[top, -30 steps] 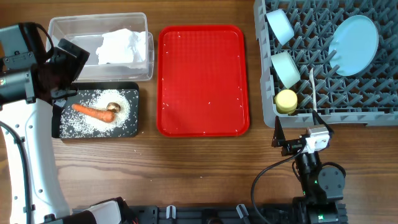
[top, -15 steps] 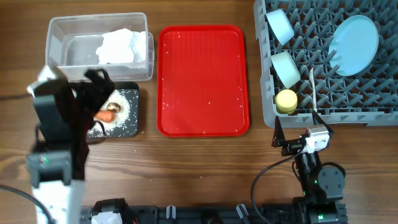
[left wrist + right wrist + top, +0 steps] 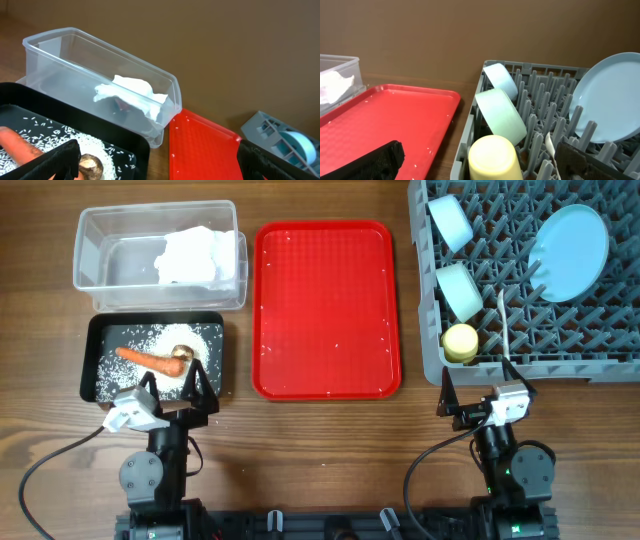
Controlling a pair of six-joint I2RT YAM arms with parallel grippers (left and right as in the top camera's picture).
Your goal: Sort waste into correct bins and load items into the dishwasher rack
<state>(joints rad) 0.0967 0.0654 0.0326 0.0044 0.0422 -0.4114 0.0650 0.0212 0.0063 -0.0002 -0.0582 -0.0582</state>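
The white napkin (image 3: 195,255) lies in the clear tub (image 3: 100,265); it also shows in the left wrist view (image 3: 132,92). The carrot (image 3: 150,361), brown lump (image 3: 183,353) and rice (image 3: 160,340) lie in the black tray (image 3: 92,370). The grey rack (image 3: 560,350) holds the blue plate (image 3: 568,240), blue bowl (image 3: 450,222), green bowl (image 3: 460,290), yellow cup (image 3: 460,343) and white spoon (image 3: 504,325). My left gripper (image 3: 170,392) is open and empty at the tray's near edge. My right gripper (image 3: 485,395) is open and empty just before the rack.
The flat red serving tray (image 3: 325,310) lies between the bins and the rack, with a few rice grains on it. Bare wooden table lies along the front between both arms.
The left arm has swung back from over the black tray to rest at the front of the table, leaving the tray and its waste in full view. The right arm has not moved.
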